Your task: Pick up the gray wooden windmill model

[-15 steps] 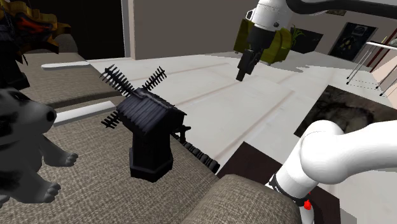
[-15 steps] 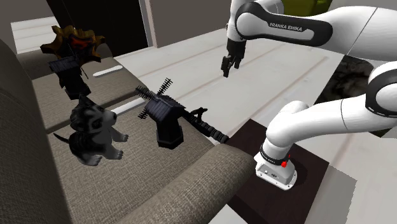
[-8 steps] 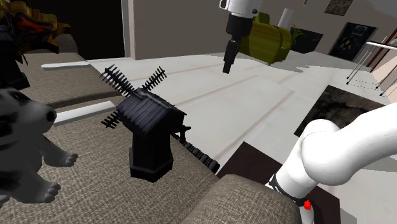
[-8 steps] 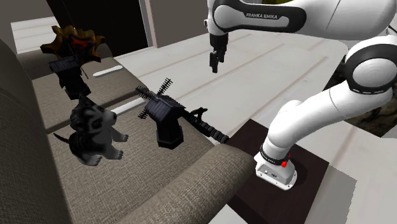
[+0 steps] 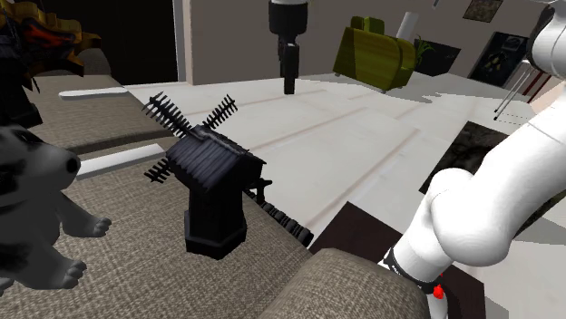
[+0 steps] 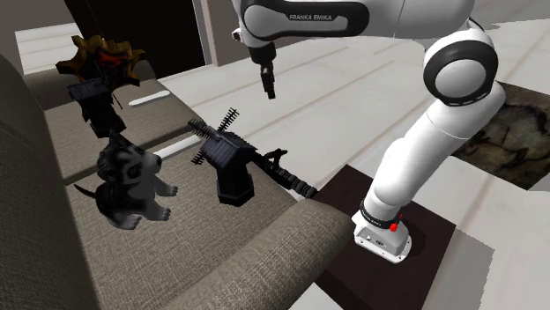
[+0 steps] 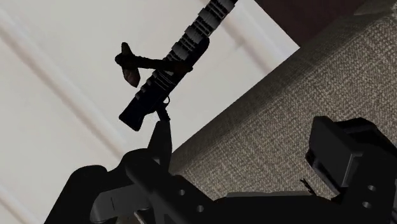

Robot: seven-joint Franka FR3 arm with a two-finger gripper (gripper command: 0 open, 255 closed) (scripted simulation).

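Swinging across toward the shoulder view's left, the claw (image 5: 290, 83) now hangs high above the floor and nearer the dark gray windmill (image 5: 214, 186), which stands upright on the sofa cushion (image 5: 136, 272). The claw is spread wide and empty. This looks like the approach, with the descent still to come.

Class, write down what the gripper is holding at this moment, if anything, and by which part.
Nothing is held. The gripper hangs open in the air, apart from the dark windmill model standing on the sofa.
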